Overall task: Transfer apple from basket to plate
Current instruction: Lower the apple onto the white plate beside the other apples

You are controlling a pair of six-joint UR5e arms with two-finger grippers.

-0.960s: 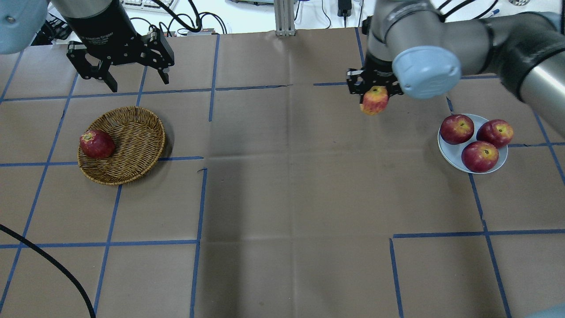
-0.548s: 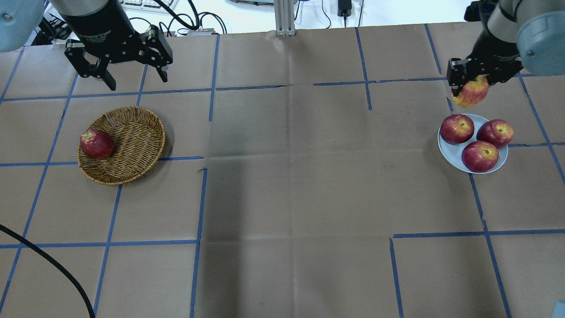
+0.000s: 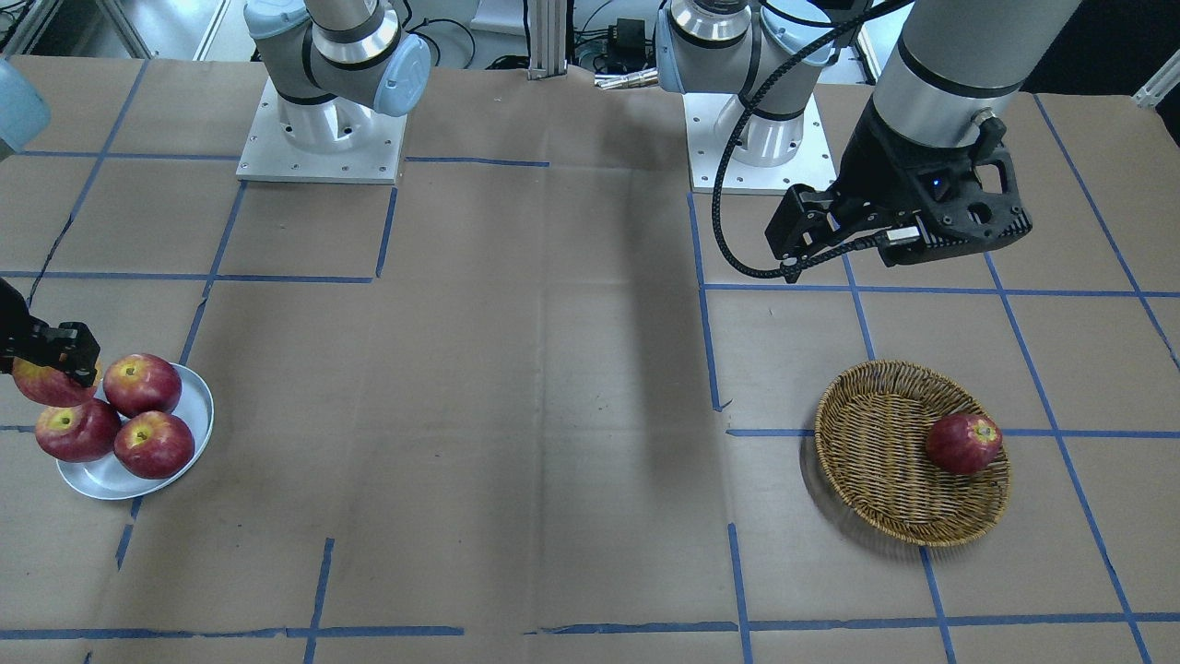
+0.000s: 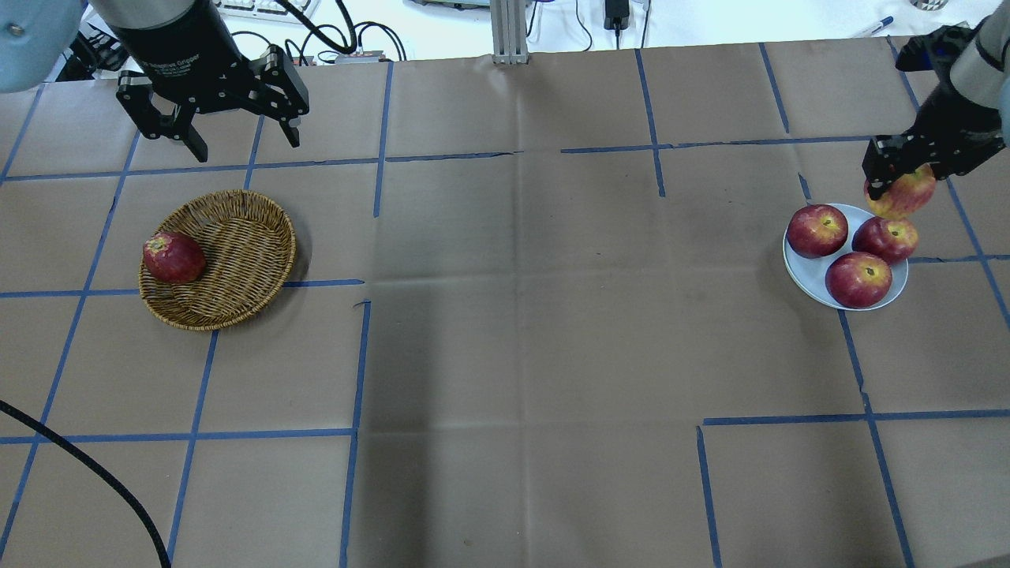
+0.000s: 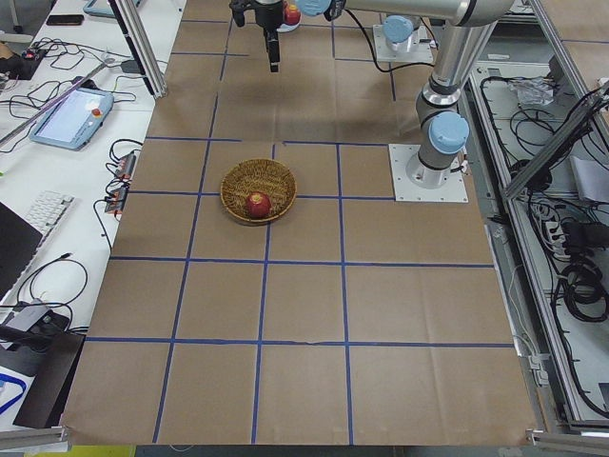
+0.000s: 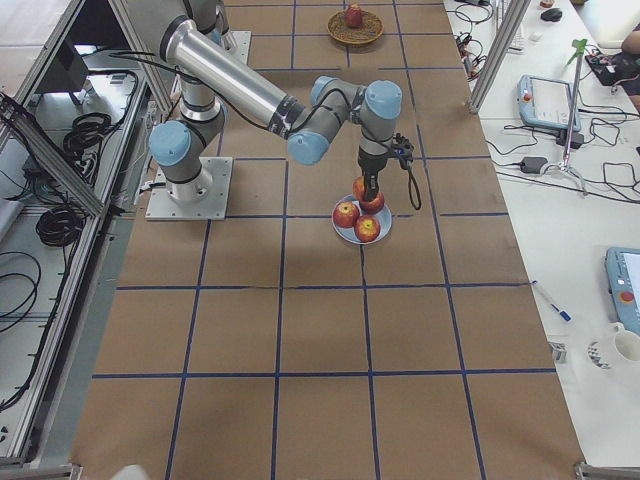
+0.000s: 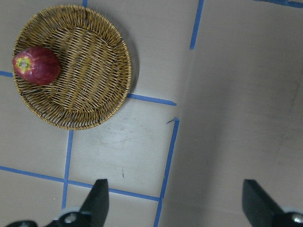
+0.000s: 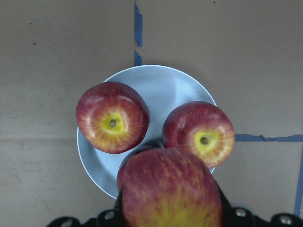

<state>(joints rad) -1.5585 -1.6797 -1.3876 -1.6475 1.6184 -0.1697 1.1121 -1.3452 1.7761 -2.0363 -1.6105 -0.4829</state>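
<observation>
The apple (image 4: 903, 197), light red with yellow streaks, is held in my right gripper (image 4: 899, 183), which is shut on it just above the far right rim of the pale blue plate (image 4: 806, 272). In the right wrist view the apple (image 8: 170, 189) hangs over the plate (image 8: 156, 87) and hides part of one apple lying there. The front view shows the apple (image 3: 41, 385) at the plate's edge (image 3: 101, 484). The wicker basket (image 4: 241, 237) stands at the left. My left gripper (image 4: 246, 146) is open and empty, raised behind the basket.
Three dark red apples (image 4: 817, 230) (image 4: 885, 238) (image 4: 858, 279) lie on the plate and fill most of it. One dark red apple (image 4: 173, 257) lies against the basket's left wall. A black cable (image 4: 87, 465) crosses the near left corner. Blue tape lines mark the brown table cover.
My right gripper has carried the apple from mid-table to the right and down to the plate's far rim. The left gripper has hardly moved and stays open.
</observation>
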